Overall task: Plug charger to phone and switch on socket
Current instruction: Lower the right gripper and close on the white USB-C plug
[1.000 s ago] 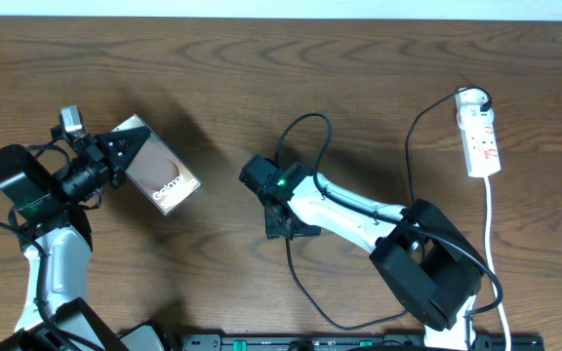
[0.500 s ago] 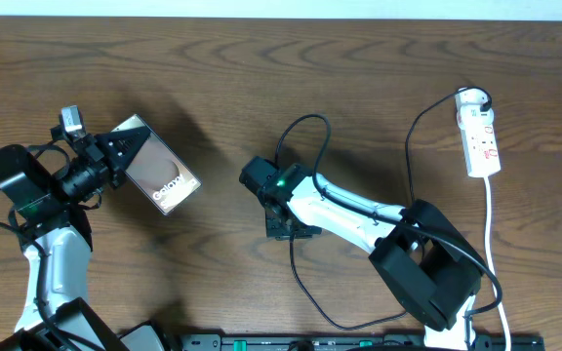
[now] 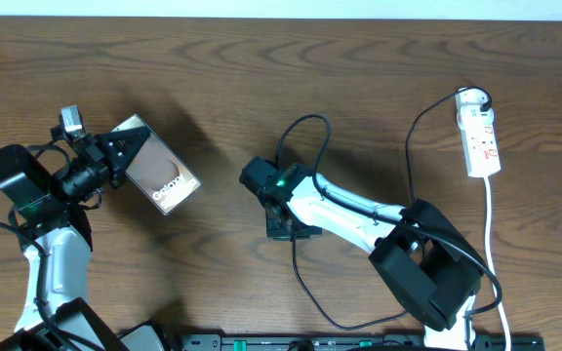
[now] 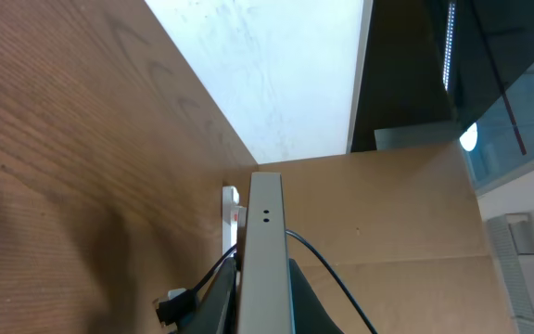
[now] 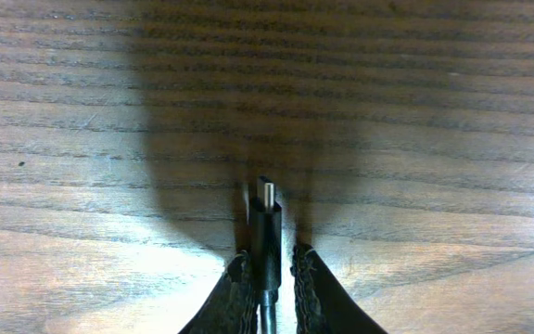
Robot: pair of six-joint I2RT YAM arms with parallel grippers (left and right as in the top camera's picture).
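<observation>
My left end effector [image 3: 113,156] grips the phone [image 3: 164,177] by one end — my right end effector [image 5: 271,262] is narrow, closing around the charger [image 5: 266,218] plug over the table [image 5: 63,139].

The table [image 3: 261,68] carries everything but the phone. The phone [image 3: 162,174] is over the left half, set diagonally, with its back-left end between the fingers of the left gripper [image 3: 117,149]. Near the table's middle, the right gripper [image 3: 283,226] points down with the plug tip [image 5: 265,213] of the charger [image 3: 307,117] between its fingers, close to the tabletop. The charger's cable trails toward the front edge. The socket [image 3: 480,136] lies near the back-right corner, lengthwise along the right edge. Its cord [image 3: 489,224] runs toward the front edge.
</observation>
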